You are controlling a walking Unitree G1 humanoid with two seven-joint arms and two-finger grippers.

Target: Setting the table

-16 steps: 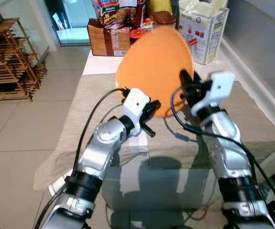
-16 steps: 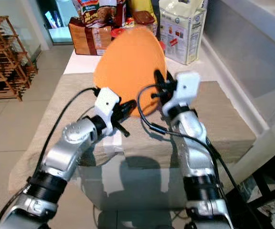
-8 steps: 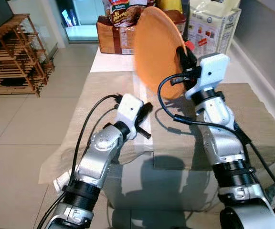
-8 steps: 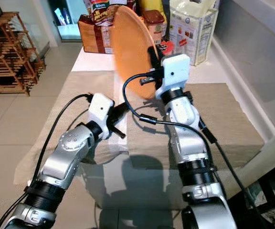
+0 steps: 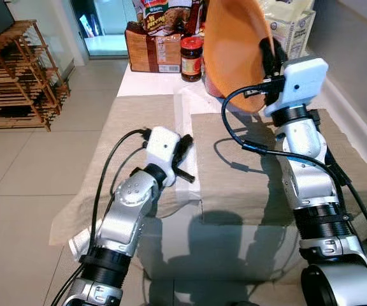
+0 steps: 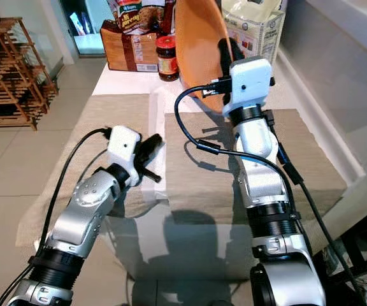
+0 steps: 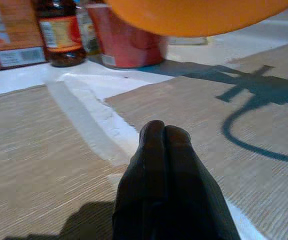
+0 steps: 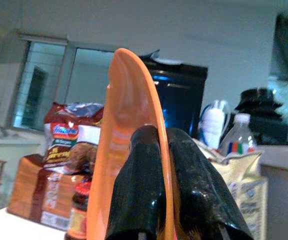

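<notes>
The right gripper (image 6: 227, 52) pinches the rim of the orange plate (image 5: 231, 51), held on edge above the bench (image 5: 139, 86). Such a thin edge-grip may slip, or the plate could clip the jar (image 5: 191, 58) behind. The left gripper (image 5: 185, 153) hovers closed, empty.

No wording can be read with confidence. Red-and-white brand lettering is seen on the brown and red snack bag (image 5: 165, 13) at the top centre of the left eye view, but it is too blurred to be made out. Small print and red pictograms are carried by the white paper bag (image 6: 260, 32) at the upper right, illegibly.
</notes>
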